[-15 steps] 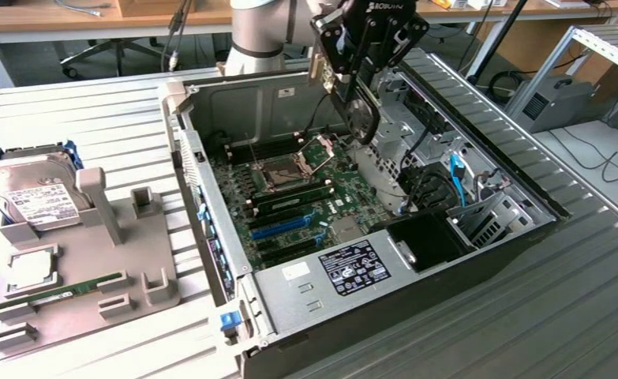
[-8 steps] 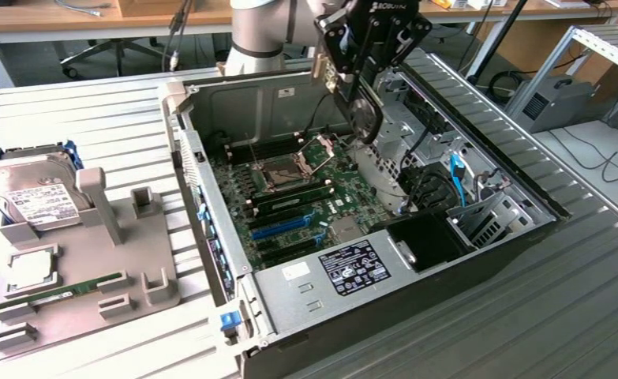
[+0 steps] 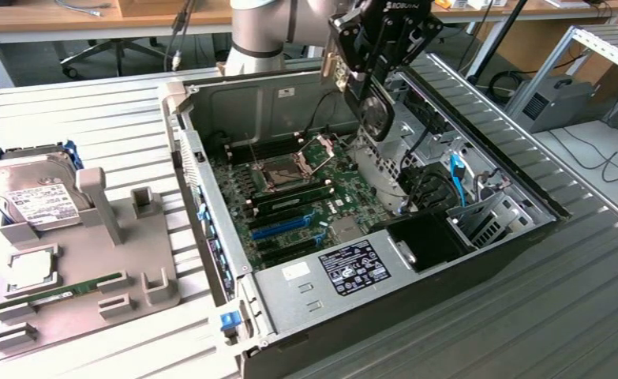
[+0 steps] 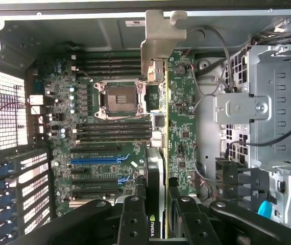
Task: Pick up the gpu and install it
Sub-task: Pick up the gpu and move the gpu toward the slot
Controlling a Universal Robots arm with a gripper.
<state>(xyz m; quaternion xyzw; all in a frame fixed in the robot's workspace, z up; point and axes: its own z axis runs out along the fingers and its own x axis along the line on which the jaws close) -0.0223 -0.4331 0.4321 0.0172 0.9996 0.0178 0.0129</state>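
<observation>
Clearly the jaws of the gripper (image 4: 158,217) are clamped on the gpu (image 4: 155,173): one black finger (image 4: 132,219) presses on each side of the card, close to its round fan with the green logo. The gpu hangs in the air under the gripper (image 3: 377,59), above the open computer case (image 3: 208,229), and it touches nothing else. In the exterior view the gpu (image 3: 377,110) points downward over the far part of the case. Its silver bracket (image 4: 161,41) is at the end far from the fingers. Below lies the motherboard (image 3: 298,197) with the processor socket (image 4: 121,99) and a blue slot (image 4: 97,159). At the exterior view's left, outside the case, a grey holder (image 3: 129,260) carries a hard drive (image 3: 35,193) and a memory stick (image 3: 61,290).
</observation>
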